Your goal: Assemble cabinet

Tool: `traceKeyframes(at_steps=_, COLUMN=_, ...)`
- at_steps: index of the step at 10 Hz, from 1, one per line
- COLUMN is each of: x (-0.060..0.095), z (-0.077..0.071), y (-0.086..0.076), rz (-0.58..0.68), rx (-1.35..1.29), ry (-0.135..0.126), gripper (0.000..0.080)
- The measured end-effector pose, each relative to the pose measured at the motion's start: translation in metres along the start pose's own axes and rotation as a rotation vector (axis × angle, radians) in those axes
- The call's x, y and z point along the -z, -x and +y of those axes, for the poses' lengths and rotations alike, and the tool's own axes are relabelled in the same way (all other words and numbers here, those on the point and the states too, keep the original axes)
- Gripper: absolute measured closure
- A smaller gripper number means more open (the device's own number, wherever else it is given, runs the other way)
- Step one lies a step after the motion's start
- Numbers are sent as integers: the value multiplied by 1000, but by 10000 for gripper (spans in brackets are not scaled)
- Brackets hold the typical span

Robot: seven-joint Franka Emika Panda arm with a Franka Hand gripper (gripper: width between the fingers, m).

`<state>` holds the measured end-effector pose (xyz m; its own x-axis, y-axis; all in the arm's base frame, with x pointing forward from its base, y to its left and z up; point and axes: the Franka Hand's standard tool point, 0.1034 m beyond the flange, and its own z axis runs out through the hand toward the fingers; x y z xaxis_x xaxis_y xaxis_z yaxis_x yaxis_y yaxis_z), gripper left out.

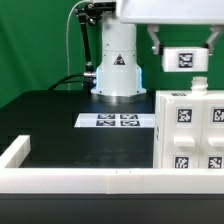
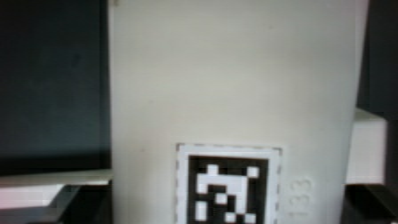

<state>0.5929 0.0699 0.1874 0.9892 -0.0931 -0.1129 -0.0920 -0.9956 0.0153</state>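
- A black table [image 1: 50,120] fills the scene, with a green backdrop behind it.
- The white base of the arm [image 1: 115,65] stands at the far middle of the table. It carries a triangular black warning label [image 1: 118,61]; any writing on it is too small to read.
- The cabinet body [image 1: 200,135], a white box, stands at the near side on the exterior view's right. Its facing side bears several black-and-white square tags, patterns only.
- A low white rim [image 1: 60,181] runs along the near edge of the table and up the exterior view's left.
- The marker board [image 1: 118,121] lies flat in front of the arm's base, just left of the cabinet body, showing two rows of square tags.
- A white panel [image 1: 185,58] is up in the air, directly above the cabinet body at the far right. It shows one square tag facing the exterior camera. The wrist view shows the panel [image 2: 214,90] as a long, plain white strip with a tag [image 2: 228,185] at one end. A faint mark beside that tag is too blurred to read.
- The gripper [image 1: 185,52] comes down from the top right. Its fingers [image 1: 156,42] are spread fairly wide, one on each side of the panel, and appear to clamp it between them.
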Motion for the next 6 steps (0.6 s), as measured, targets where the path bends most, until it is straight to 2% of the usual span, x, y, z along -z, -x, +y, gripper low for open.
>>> traceKeyframes(at_steps=4, x=-4, z=4, y=1, rz=-2, rx=2, ry=1, gripper=239)
traceKeyframes(at_steps=5, x=-12, z=14, y=3, rz=-10, rx=58, ry=5, gripper=239)
traceKeyframes(at_steps=6, x=-9, z=9, y=-1, rz=-3, rx=60, ry=4, gripper=239)
